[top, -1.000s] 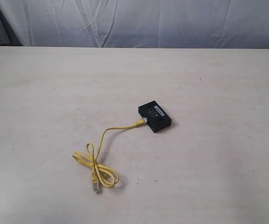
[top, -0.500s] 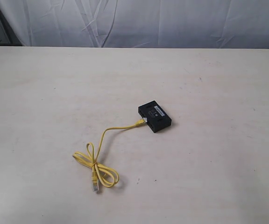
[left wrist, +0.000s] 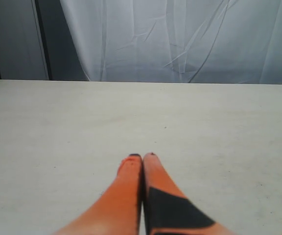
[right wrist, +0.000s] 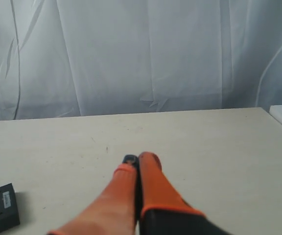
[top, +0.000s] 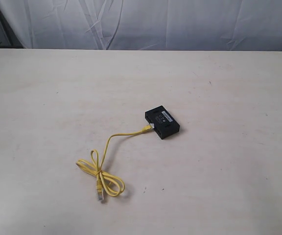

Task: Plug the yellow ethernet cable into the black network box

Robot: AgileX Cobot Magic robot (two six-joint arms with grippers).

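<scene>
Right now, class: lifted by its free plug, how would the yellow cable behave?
Probably floppy: the yellow ethernet cable lies in loose curves, so it would likely droop. Its other end meets the black network box, which looks small and might drag along.

The black network box (top: 162, 124) is small, flat and rectangular, lying flat near the middle of the tabletop (top: 229, 171), turned askew, with a small white label strip on top; the yellow ethernet cable (top: 100, 172) is thin and bright, one plug (top: 150, 127) touching the box's left-facing side, though whether it is seated cannot be told; from there the cord curves away to the left and nearer, ends in a loose looped knot, and its other clear plug (top: 100, 196) lies free, well apart from the box.
</scene>
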